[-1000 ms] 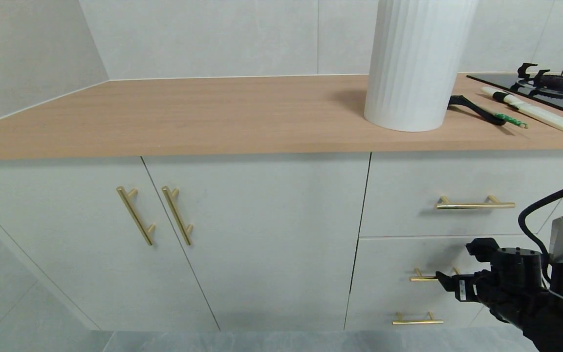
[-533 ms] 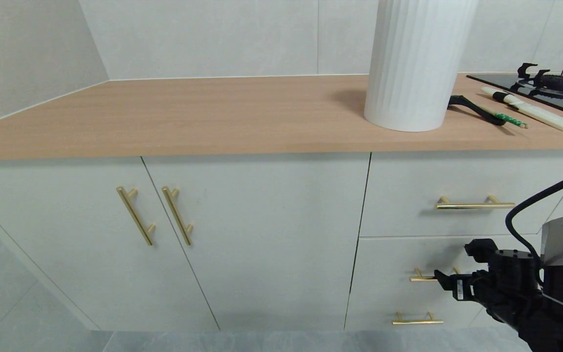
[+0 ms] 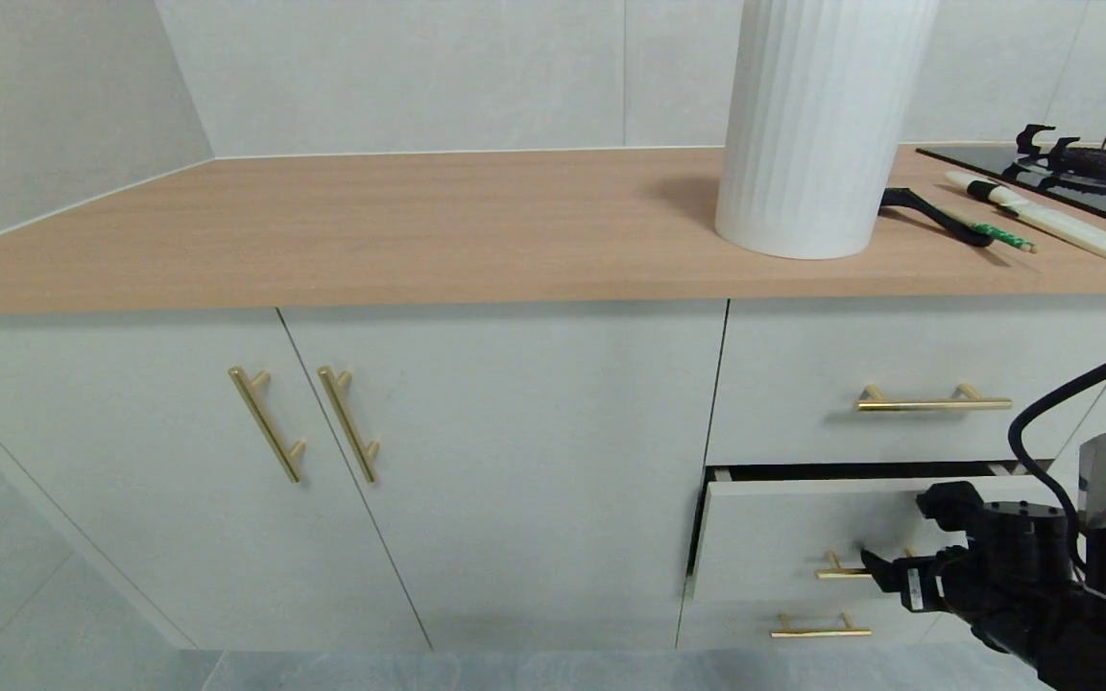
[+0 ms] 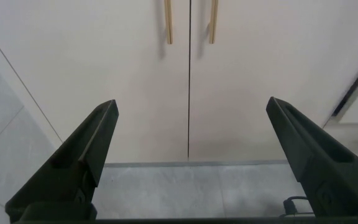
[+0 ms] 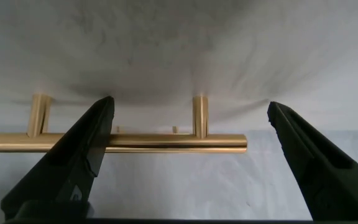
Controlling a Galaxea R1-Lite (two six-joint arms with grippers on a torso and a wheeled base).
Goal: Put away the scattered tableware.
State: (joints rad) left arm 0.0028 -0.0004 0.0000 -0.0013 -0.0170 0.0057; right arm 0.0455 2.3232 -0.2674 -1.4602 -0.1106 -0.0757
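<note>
Drawer (image 3: pixel 774 528) now ajar; right gripper (image 5: pixel 189 104), fingers wide and unclamped at handle (image 5: pixel 160 144), should pull straight, level; left gripper (image 4: pixel 191 101) spread wide, empty.

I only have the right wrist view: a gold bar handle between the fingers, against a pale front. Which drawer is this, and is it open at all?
Observer: It is the middle drawer of a stack of three. The right hand is at its handle, and a dark gap above the drawer front shows that it stands partly out.
Operator: Where is the tableware I have to put away?
Observer: Up on the countertop, to the right of a tall white ribbed container: a black-handled utensil, a green-patterned stick and a long cream utensil.
</note>
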